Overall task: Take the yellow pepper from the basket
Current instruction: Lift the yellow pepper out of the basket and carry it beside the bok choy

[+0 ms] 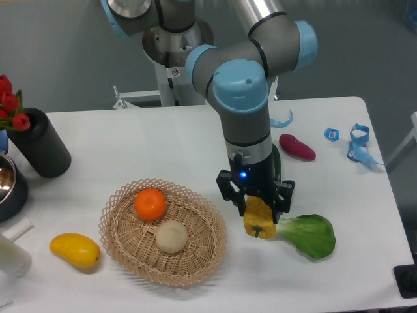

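Observation:
The yellow pepper [258, 220], lumpy with a short greenish stem, is between the fingers of my gripper [255, 207], to the right of the basket and well above the table. The gripper is shut on the pepper, its black fingers [228, 190] either side of it. The round tan wicker basket [121, 238] sits at the front left of the gripper. It holds an orange [150, 203] and a pale round bulb [171, 236].
A green leafy vegetable [310, 236] lies right beside the pepper. A smooth yellow mango-like fruit [75, 250] lies left of the basket. A purple eggplant-like item [297, 147], blue clips [357, 140], a black vase with red flowers [38, 143] and a metal bowl [8, 186] stand around.

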Robot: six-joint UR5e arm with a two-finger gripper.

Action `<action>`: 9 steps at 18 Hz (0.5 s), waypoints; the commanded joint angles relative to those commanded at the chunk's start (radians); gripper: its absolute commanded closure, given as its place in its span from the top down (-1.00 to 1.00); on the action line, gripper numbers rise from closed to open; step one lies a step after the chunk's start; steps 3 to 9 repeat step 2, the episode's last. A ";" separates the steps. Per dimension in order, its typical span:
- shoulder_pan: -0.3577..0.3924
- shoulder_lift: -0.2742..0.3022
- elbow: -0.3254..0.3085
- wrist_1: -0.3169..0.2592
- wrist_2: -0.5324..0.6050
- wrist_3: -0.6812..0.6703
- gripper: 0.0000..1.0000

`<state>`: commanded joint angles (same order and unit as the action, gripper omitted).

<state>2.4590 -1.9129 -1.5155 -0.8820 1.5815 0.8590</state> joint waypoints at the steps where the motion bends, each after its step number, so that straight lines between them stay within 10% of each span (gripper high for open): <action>1: 0.003 0.002 -0.002 -0.002 0.000 0.000 0.06; 9: 0.011 0.009 -0.006 -0.002 -0.006 0.000 0.06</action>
